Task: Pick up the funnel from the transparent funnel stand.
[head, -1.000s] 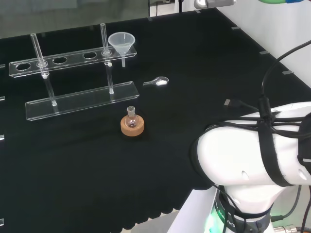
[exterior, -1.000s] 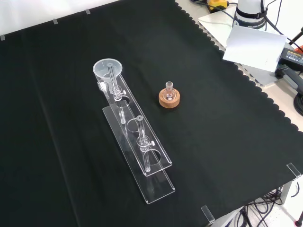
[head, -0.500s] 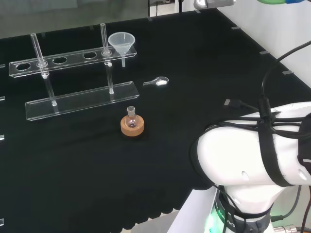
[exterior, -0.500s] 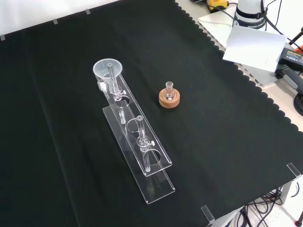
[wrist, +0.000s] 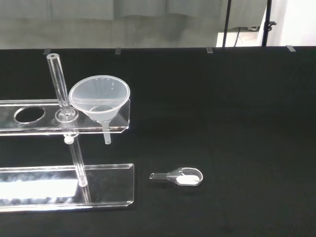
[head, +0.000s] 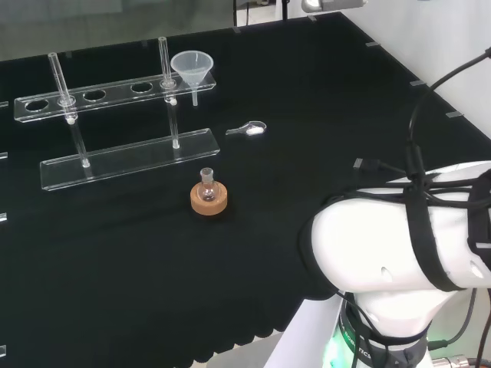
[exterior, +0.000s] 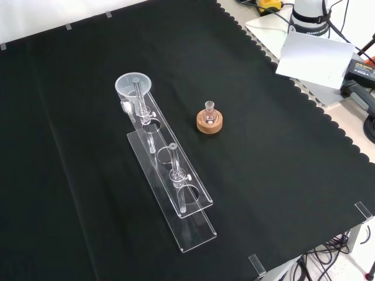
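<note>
Clear plastic: we are noting the funnel (wrist: 100, 98) seated in the end hole of the stand (wrist: 29, 128), cone up, stem hanging through the upper shelf so the rim carries it.
Stand: we are seeing two clear shelves joined by upright rods, the other holes in the upper shelf standing open; in the front view the funnel (exterior: 133, 86) sits at the stand's (exterior: 176, 199) far end.
Flask: a small one is resting on a cork ring (head: 208, 198), in the head view in front of the stand (head: 115, 157) and apart from it, the ring keeping it upright.
Scoop: a small clear scoop (wrist: 180, 176) is lying on the cloth (exterior: 281, 152) near the base shelf's end.
Hand: we are finding no sign of its fingers, so we cannot tell how open it is or whether it has hold of anything.
Stage: we are judging the approach barely begun, funnel (head: 189, 69) untouched.
Next: we are expecting a reach toward the cone, then a straight lift to free the stem.
</note>
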{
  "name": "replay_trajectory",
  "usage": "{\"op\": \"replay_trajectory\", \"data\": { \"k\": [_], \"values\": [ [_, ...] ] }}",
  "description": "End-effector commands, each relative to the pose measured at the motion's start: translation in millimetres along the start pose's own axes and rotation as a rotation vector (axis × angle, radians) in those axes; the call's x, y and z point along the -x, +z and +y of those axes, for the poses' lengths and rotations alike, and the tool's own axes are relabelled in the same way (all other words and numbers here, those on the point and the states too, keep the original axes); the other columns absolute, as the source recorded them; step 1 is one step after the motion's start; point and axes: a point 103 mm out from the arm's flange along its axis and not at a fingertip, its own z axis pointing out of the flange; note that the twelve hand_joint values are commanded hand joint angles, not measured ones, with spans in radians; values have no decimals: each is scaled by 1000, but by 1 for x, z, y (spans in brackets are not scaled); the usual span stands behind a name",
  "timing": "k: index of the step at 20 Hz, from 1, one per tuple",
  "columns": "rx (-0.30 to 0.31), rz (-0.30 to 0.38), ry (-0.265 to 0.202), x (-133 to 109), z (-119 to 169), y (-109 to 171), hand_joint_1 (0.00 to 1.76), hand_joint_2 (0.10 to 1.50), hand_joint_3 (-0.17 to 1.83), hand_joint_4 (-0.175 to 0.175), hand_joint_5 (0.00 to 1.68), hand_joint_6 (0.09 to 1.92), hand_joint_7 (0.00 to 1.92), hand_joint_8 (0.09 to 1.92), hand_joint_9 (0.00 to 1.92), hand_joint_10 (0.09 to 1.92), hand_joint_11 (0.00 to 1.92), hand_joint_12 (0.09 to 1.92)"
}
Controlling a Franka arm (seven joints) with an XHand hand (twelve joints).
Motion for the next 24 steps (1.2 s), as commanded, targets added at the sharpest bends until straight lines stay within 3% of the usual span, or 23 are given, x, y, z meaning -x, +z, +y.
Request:
{"op": "replay_trajectory", "data": {
  "k": [1,6,13,16,24],
  "values": [
    [-8,-8,18,-4,20,11,0,1193,423,7,206,87,37,554,201,642,171,1343],
    [-9,-18,-1,-8,46,20,0,1194,419,7,211,87,40,555,205,643,170,1343],
    [-47,-37,-54,-12,106,40,17,1168,392,6,215,87,37,551,204,642,153,1350],
    [-57,-78,-102,-25,123,55,62,1139,369,5,220,87,59,557,208,646,133,1361],
    [-100,-53,-172,-50,155,80,163,1086,334,3,240,87,158,599,242,665,70,1399]
  ]
}}
